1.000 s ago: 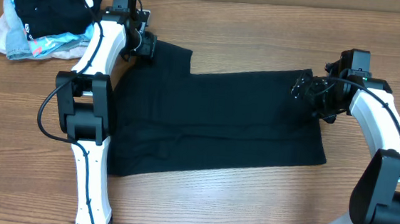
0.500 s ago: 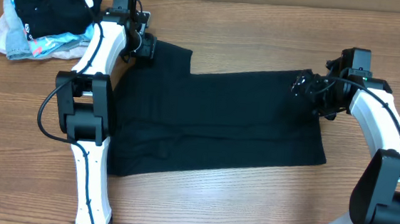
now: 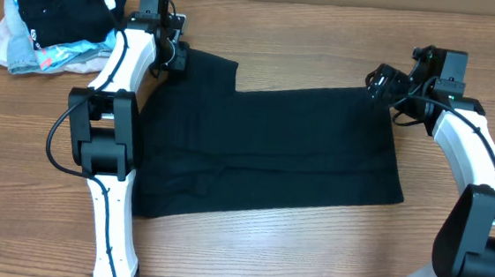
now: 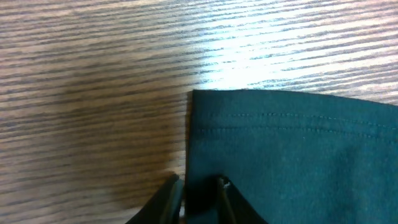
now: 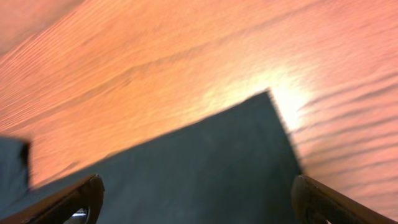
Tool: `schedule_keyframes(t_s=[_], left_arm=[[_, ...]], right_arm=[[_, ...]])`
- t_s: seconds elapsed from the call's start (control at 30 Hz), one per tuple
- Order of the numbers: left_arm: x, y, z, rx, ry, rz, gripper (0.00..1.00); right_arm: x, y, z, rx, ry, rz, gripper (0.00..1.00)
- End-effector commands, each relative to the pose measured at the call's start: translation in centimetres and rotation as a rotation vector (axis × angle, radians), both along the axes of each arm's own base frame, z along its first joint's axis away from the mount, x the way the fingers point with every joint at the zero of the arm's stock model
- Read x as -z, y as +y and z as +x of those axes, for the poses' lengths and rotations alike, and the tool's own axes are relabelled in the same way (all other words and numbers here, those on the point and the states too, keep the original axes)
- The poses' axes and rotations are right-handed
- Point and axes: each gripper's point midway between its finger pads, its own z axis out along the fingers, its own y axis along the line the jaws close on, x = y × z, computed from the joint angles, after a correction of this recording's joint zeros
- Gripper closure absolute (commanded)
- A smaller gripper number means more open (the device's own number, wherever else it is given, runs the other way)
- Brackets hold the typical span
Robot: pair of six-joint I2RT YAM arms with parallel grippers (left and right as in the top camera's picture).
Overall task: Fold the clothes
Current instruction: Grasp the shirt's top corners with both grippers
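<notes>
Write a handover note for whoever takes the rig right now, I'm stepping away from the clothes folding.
Left gripper: closing on the far left corner of the black garment, low at the wooden table.
Right gripper: open, holding nothing, above the garment's far right corner.
Things: the black garment lies spread out flat between the arms; a pile of other clothes sits at the table's far left.
Done: no corner gripped yet; no fold shows.
Left: probably grip the right corner, fold this garment, then handle the pile.

Black garment (image 3: 264, 149) spread flat — clothes pile (image 3: 49, 17) apart.
</notes>
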Motion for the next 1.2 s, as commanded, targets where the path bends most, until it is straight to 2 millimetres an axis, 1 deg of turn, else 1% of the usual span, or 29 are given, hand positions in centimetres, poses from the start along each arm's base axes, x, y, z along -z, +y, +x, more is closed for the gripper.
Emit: schedule_keyframes(t_s=[0.0,0.1,0.2,0.23,0.27,0.33,0.37,0.67,0.77,0.87,0.9,0.93,1.03,1.13,1.17], left_arm=[[2.6,-0.4,-1.2,-0.003,0.060,-0.009,0.80],[2.6,-0.4,-1.0,-0.027,0.052,-0.018,0.83],[2.4,-0.4,-0.6,-0.048,0.042,-0.027,0.86],[2.4,-0.4,-0.6,-0.062,0.042,-0.032,0.86],[2.4,-0.4,-0.6,-0.067,0.043,-0.034,0.85],[2.4,-0.4,-0.6,-0.072,0.045,-0.036,0.86],[2.4,-0.4,-0.6,-0.071,0.045,-0.036,0.87],[2.4,-0.4,-0.6,-0.073,0.045,-0.037,0.88],[2.4,-0.4,-0.6,-0.073,0.045,-0.037,0.88],[2.4,-0.4,-0.6,-0.073,0.045,-0.037,0.88],[2.4,-0.4,-0.6,-0.073,0.045,-0.037,0.88],[2.4,-0.4,-0.6,-0.073,0.045,-0.037,0.88],[2.4,-0.4,-0.6,-0.073,0.045,-0.037,0.90],[2.4,-0.4,-0.6,-0.073,0.045,-0.037,0.89],[2.4,-0.4,-0.6,-0.073,0.045,-0.037,0.89]], right_arm=[[-0.5,-2.0,1.1,0.049,-0.032,-0.120,0.00],[0.2,-2.1,1.7,0.037,-0.040,-0.133,0.00],[1.3,-2.1,2.2,0.035,-0.038,-0.131,0.00],[2.0,-2.1,2.4,0.034,-0.031,-0.130,0.02],[2.3,-2.1,2.4,0.034,-0.026,-0.130,0.04],[3.5,-2.1,2.5,0.032,-0.009,-0.128,0.10],[4.1,-2.0,2.6,0.029,-0.003,-0.124,0.11],[8.3,-0.8,3.6,-0.003,0.024,-0.127,0.12],[10.0,-1.0,3.5,0.008,0.053,-0.160,0.12],[11.0,-1.4,3.2,0.020,0.077,-0.178,0.13],[11.2,-1.4,3.2,0.019,0.080,-0.178,0.15],[11.3,-1.3,3.2,0.013,0.079,-0.182,0.19],[11.2,-1.4,3.3,0.002,0.074,-0.192,0.51],[11.2,-1.5,3.3,0.008,0.074,-0.199,0.58],[11.2,-1.6,3.3,0.010,0.075,-0.203,0.62]])
